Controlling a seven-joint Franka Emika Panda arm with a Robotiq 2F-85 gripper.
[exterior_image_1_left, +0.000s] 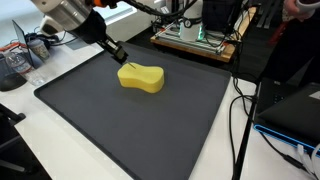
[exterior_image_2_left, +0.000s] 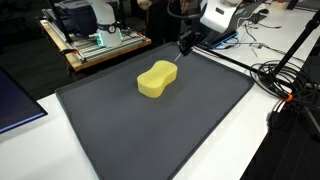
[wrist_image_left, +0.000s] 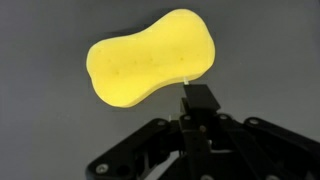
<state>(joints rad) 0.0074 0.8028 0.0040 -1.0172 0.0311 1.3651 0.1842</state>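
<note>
Before me lies a dark grey mat (exterior_image_1_left: 150, 125), covering most of the white table (exterior_image_1_left: 45, 150) in both exterior views. In an exterior view, at the mat's one o'clock, I see a wooden board (exterior_image_1_left: 190, 45) carrying green-lit electronics, and black cables (exterior_image_1_left: 238, 120) trail along the mat's three o'clock edge. In an exterior view, a dark blue panel (exterior_image_2_left: 15, 105) sits at the mat's nine o'clock.
</note>
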